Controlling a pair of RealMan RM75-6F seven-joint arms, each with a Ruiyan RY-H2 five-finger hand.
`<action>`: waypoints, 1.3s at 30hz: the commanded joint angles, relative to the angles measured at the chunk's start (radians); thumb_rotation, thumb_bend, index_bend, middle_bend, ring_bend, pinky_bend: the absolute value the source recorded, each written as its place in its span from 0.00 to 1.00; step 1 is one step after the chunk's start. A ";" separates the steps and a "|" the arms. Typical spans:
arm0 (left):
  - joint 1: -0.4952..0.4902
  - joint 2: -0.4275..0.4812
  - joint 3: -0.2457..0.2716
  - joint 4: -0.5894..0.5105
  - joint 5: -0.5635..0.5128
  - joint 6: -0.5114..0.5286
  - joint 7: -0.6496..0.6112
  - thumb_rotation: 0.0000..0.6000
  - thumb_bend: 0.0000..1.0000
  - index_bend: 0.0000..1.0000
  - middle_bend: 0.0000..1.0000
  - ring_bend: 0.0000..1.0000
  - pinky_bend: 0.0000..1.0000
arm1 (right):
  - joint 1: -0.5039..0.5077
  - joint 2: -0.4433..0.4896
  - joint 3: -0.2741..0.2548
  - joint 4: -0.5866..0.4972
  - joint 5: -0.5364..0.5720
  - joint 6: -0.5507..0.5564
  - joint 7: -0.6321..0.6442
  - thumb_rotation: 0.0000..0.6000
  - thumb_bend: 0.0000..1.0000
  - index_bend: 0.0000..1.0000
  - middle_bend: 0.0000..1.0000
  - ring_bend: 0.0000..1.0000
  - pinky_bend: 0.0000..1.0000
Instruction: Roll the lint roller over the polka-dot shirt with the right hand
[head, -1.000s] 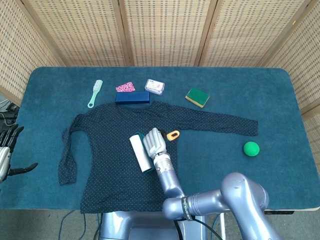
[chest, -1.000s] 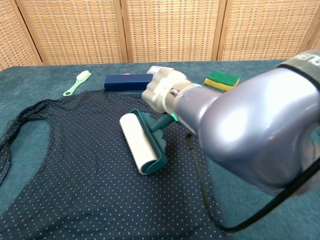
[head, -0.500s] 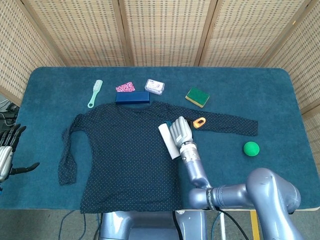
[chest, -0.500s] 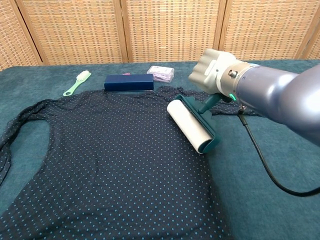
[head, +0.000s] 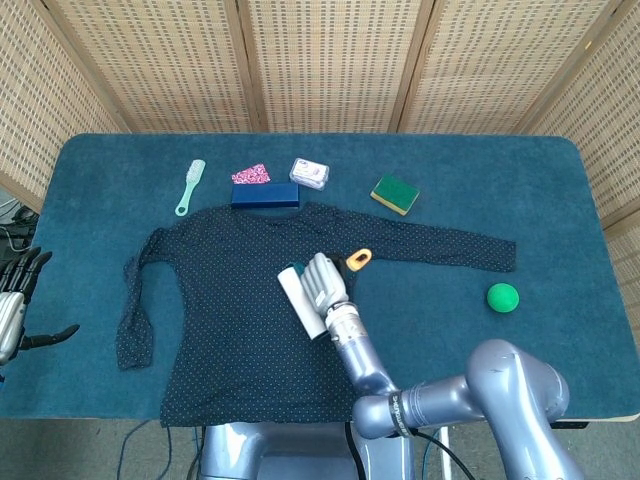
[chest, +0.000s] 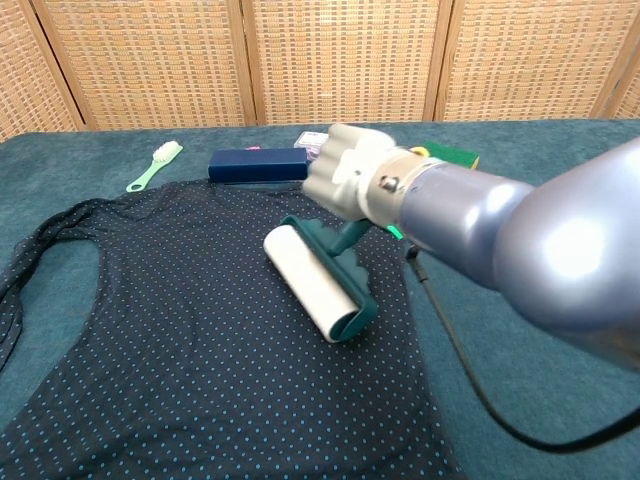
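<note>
right hand (chest: 345, 172) closed around green handle of white-drum lint roller (chest: 315, 281) | drum laid flat mid-chest on dark polka-dot shirt (head: 230, 300), so its sticky face is kept in contact | left hand (head: 15, 300) spread, far left, off-table

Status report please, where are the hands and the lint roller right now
Right hand grips lint roller, roller down on polka-dot shirt mid-body. Left hand off table's left edge, holding nothing. Nothing blocking the roller's path on the shirt.
</note>
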 joint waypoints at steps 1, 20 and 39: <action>0.000 0.000 0.000 0.001 -0.001 0.000 -0.001 1.00 0.00 0.00 0.00 0.00 0.00 | 0.017 -0.021 0.008 -0.004 -0.011 -0.002 -0.018 1.00 0.76 0.73 1.00 1.00 1.00; -0.003 -0.003 -0.001 0.009 -0.011 -0.008 -0.002 1.00 0.00 0.00 0.00 0.00 0.00 | 0.038 -0.073 -0.039 0.033 -0.068 -0.012 -0.056 1.00 0.76 0.73 1.00 1.00 1.00; -0.008 -0.013 0.007 -0.008 -0.005 -0.012 0.046 1.00 0.00 0.00 0.00 0.00 0.00 | -0.098 0.023 -0.116 0.183 -0.058 -0.034 -0.011 1.00 0.76 0.73 1.00 1.00 1.00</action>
